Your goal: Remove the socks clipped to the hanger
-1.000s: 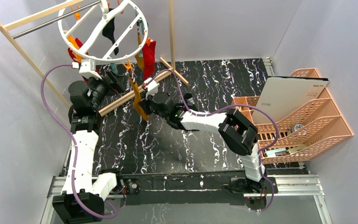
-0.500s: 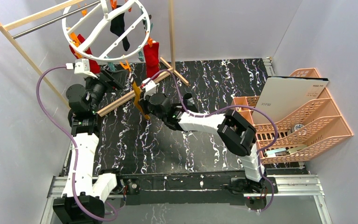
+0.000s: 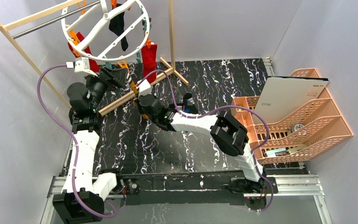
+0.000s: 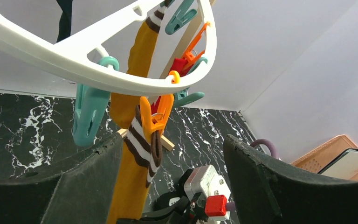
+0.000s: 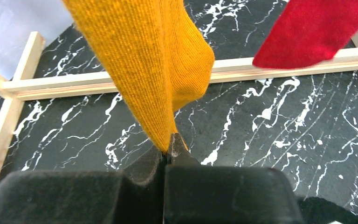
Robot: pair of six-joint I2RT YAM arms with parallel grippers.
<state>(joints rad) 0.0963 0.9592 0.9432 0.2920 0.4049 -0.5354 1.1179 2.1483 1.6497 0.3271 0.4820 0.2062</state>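
The white ring hanger (image 3: 103, 31) hangs from the rack at the top left, with a black sock (image 3: 119, 25) and red socks (image 3: 149, 56) clipped to it. A mustard sock (image 4: 135, 70) with a brown-and-white striped cuff hangs from an orange clip (image 4: 154, 116) on the hanger's rim (image 4: 98, 70). My left gripper (image 4: 168, 161) is open just below the rim, with the clip and striped cuff between its fingers, close to the left one. My right gripper (image 5: 168, 149) is shut on the mustard sock's (image 5: 154, 65) lower end, down near the table.
The wooden-framed rack with its metal rod (image 3: 42, 23) stands at the back left, and its base bars (image 5: 98, 81) lie across the table under the socks. A teal clip (image 4: 91, 112) hangs beside the left finger. Pink stacked trays (image 3: 303, 121) stand at the right.
The hanger hangs in about the same place. My left gripper rose to the rim and narrowed slightly. My right gripper barely moved, still holding the mustard sock.
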